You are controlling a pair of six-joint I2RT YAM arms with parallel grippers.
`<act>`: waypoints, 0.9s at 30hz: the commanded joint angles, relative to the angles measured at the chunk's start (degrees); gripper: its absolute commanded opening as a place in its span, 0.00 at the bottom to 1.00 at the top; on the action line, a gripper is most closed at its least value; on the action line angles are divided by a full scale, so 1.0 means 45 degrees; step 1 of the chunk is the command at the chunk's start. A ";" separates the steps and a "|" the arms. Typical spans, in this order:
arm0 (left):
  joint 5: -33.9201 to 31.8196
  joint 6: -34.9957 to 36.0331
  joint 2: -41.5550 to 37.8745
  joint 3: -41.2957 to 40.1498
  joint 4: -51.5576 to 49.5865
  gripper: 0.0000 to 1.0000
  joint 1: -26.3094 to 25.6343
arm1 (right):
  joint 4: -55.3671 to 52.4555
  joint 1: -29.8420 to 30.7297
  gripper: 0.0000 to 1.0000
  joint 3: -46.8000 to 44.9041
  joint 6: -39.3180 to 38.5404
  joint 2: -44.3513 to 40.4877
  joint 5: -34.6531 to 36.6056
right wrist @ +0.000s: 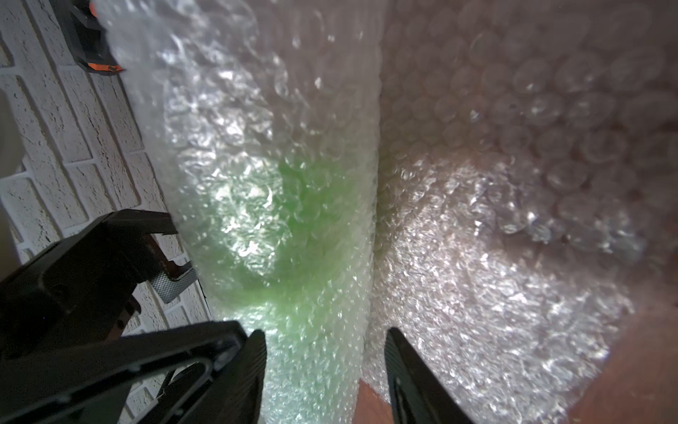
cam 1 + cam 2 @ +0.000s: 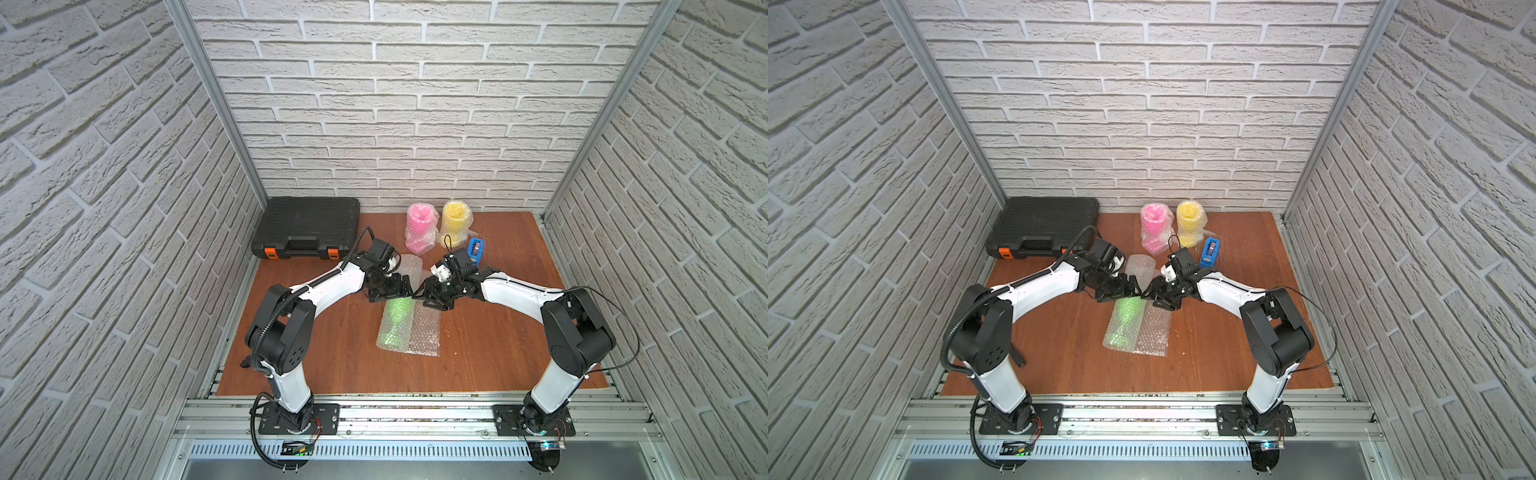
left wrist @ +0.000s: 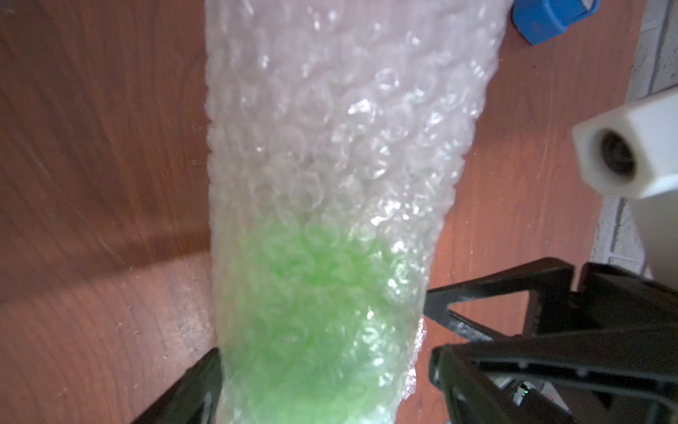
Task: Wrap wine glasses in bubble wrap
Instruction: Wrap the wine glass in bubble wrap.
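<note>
Tabletop [image 2: 519, 340], red-brown wood; its middle is partly covered by the arms.
Tool case [image 2: 307, 226], black with orange latches, closed, at the far left corner. One front corner is hidden behind the left arm [image 2: 328, 286].
Left gripper [image 2: 402, 289]: jaws wide, astride the wrapped roll. In its wrist view one finger [image 3: 183, 396] lies against the film, cut off by the frame edge.
Right gripper [image 2: 424, 292]: jaws partly apart over the roll's edge. A strip of table shows between the film and one finger [image 1: 407, 378].
Bubble wrap [image 2: 426, 332], a clear sheet at mid-table, half rolled and half flat. Part of its length is hidden beneath both grippers.
Lime green goblet [image 2: 395, 322], lying inside the roll, seen only as a green blur; stem and foot are indistinct.
Pink goblet [image 2: 419, 228] and yellow goblet [image 2: 455, 222], upright, wrapped, side by side near the back wall; their feet are hard to make out.
Tape dispenser [image 2: 476, 249], blue, partly behind the right arm [image 2: 519, 291].
</note>
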 commanded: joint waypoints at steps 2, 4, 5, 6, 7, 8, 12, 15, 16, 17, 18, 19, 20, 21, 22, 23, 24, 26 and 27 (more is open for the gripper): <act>0.0613 -0.0320 -0.0269 -0.0267 0.0799 0.88 0.0013 | 0.0867 0.0277 0.55 0.0288 -0.0216 0.0370 -0.0884; 0.0690 -0.0400 -0.0263 -0.0377 0.0963 0.85 0.0024 | 0.0979 0.0277 0.53 0.0309 -0.0146 0.0569 -0.0930; 0.0715 -0.0430 -0.0280 -0.0416 0.0997 0.84 0.0049 | 0.0979 0.0277 0.51 0.0295 -0.0156 0.0612 -0.0868; 0.0719 -0.0431 -0.0261 -0.0437 0.0983 0.82 0.0058 | 0.0925 0.0277 0.49 0.0267 -0.0161 0.0638 -0.0754; 0.0714 -0.0428 -0.0271 -0.0457 0.0988 0.81 0.0086 | 0.0833 0.0282 0.46 0.0252 -0.0214 0.0638 -0.0569; 0.0713 -0.0430 -0.0299 -0.0477 0.0988 0.81 0.0081 | 0.0709 0.0277 0.42 0.0242 -0.0292 0.0643 -0.0406; 0.0584 -0.0378 -0.0415 -0.0508 0.0896 0.80 0.0173 | 0.0136 0.0210 0.31 0.0270 -0.0577 0.0672 0.0228; 0.0247 -0.0173 -0.0523 -0.0382 0.0514 0.82 0.0183 | -0.0131 0.0093 0.30 0.0251 -0.0715 0.0767 0.0423; 0.0110 -0.0111 -0.0524 -0.0301 0.0347 0.85 0.0176 | -0.0158 0.0054 0.29 0.0212 -0.0725 0.0807 0.0446; -0.0029 -0.0045 -0.0529 -0.0209 0.0173 0.87 0.0179 | -0.0197 0.0009 0.29 0.0190 -0.0754 0.0831 0.0457; -0.0113 0.0024 -0.0538 -0.0128 0.0036 0.88 0.0173 | -0.0243 -0.0014 0.29 0.0192 -0.0767 0.0850 0.0476; -0.0223 0.0108 -0.0552 -0.0062 -0.0095 0.89 0.0174 | -0.0307 -0.0045 0.29 0.0183 -0.0815 0.0857 0.0486; -0.0285 0.0168 -0.0543 0.0011 -0.0206 0.90 0.0173 | -0.0373 -0.0069 0.29 0.0174 -0.0842 0.0847 0.0520; -0.0334 0.0207 -0.0523 0.0087 -0.0301 0.90 0.0162 | -0.0423 -0.0091 0.29 0.0173 -0.0865 0.0821 0.0558; -0.0425 0.0291 -0.0497 0.0172 -0.0442 0.90 0.0138 | -0.0482 -0.0113 0.29 0.0129 -0.0909 0.0786 0.0593; -0.0522 0.0407 -0.0408 0.0325 -0.0632 0.90 0.0098 | -0.0557 -0.0140 0.29 0.0119 -0.0964 0.0762 0.0633; -0.0618 0.0515 -0.0332 0.0444 -0.0811 0.90 0.0053 | -0.0618 -0.0162 0.29 0.0114 -0.0989 0.0740 0.0671; -0.0965 0.0774 -0.0040 0.0811 -0.1313 0.91 -0.0073 | -0.0644 -0.0205 0.29 0.0023 -0.1047 0.0736 0.0672; -0.1053 0.0904 0.0090 0.0960 -0.1489 0.91 -0.0161 | -0.0644 -0.0245 0.29 0.0000 -0.1032 0.0760 0.0652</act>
